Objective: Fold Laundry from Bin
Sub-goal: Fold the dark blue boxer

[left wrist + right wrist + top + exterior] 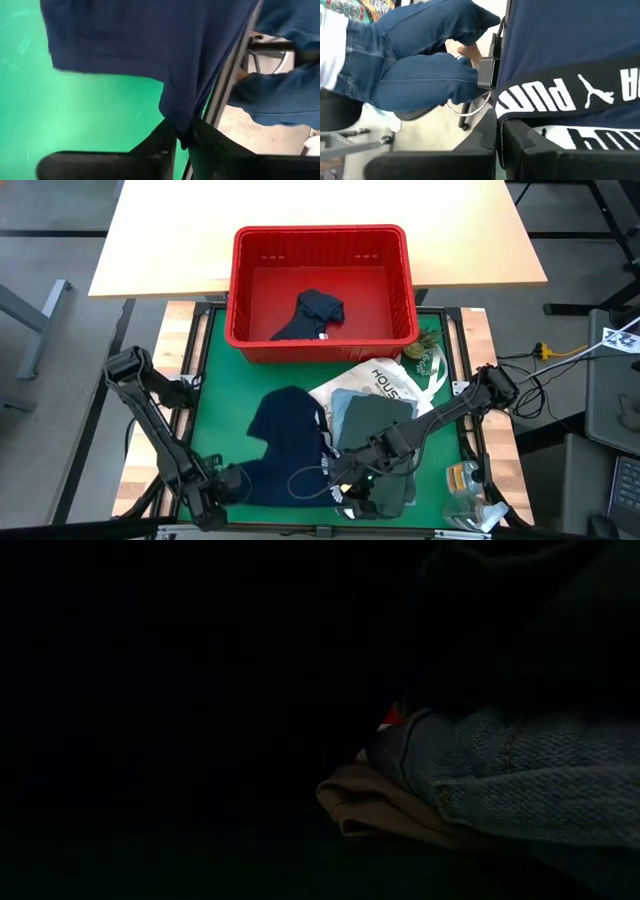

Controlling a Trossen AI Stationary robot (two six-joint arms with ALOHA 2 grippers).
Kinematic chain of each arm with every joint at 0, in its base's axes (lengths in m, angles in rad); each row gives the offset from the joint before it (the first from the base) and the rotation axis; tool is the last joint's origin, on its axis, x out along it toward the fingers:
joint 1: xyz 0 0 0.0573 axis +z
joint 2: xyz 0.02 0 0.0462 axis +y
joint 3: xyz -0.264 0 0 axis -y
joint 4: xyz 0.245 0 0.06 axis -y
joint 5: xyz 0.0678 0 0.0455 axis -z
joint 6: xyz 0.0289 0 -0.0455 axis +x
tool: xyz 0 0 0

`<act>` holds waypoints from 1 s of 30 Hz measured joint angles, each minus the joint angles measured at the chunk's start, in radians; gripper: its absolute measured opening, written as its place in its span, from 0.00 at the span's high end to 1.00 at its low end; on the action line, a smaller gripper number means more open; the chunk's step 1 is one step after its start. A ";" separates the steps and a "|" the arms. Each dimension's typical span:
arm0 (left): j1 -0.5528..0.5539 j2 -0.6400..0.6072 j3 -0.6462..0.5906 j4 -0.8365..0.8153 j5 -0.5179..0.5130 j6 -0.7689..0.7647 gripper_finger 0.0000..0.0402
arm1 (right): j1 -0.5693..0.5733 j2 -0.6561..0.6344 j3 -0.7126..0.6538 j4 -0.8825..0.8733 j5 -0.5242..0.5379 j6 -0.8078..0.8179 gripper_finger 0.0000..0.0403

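Navy shorts [288, 442] with a white-lettered waistband [555, 95] lie spread on the green mat [225, 370] near the table's front edge. My left gripper [238, 482] is shut on their near left part, my right gripper [338, 480] on their near right part. To their right, an olive-green garment [378, 423] lies on a light blue one [340, 398]. The red bin [320, 240] stands at the far side with one dark navy garment [312, 315] on its floor. My left gripper pinches a bunched fold of the shorts' navy cloth [179, 119] between its two fingers, slanting down from the near left. The cloth slopes down from the fingers; the rest lies on the mat. My right gripper pinches the shorts at the lettered waistband [520, 116] between its two fingers [485, 137], slanting down from the right. Whether the band is clear of the mat at the hold I cannot tell.
A white printed tote bag [385, 378] lies between the bin and the olive garment. Bottles [465, 480] stand at the near right corner. A person in jeans [420, 75] sits just beyond the near edge. The low view shows denim [520, 775] on beige cloth [375, 805].
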 joint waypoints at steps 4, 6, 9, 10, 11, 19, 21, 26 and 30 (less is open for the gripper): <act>0.000 0.005 0.000 0.019 -0.002 0.044 0.84 | 0.000 0.000 0.000 -0.001 -0.009 0.053 0.91; 0.000 0.005 0.000 0.022 -0.003 0.059 0.79 | 0.000 0.000 0.000 -0.003 -0.027 0.072 0.85; -0.002 0.005 0.000 0.026 -0.003 0.064 0.72 | 0.000 0.000 0.000 -0.019 -0.029 0.097 0.76; -0.003 0.005 0.000 0.029 -0.003 0.065 0.70 | 0.000 0.000 0.000 -0.032 -0.029 0.102 0.73; -0.003 0.005 0.000 0.030 -0.002 0.065 0.68 | 0.000 0.000 0.000 -0.043 -0.029 0.105 0.70; -0.003 0.005 0.000 0.034 -0.026 0.066 0.61 | 0.000 -0.001 0.000 -0.167 0.008 0.108 0.60; -0.003 0.005 0.000 0.034 -0.043 0.066 0.60 | 0.000 -0.001 0.000 -0.168 0.061 0.106 0.60; 0.011 0.005 0.000 0.034 -0.120 0.067 0.60 | -0.032 -0.001 0.000 -0.163 0.189 0.096 0.60; 0.043 -0.002 0.000 0.034 -0.135 0.113 0.60 | -0.086 -0.001 0.000 -0.145 0.221 0.095 0.60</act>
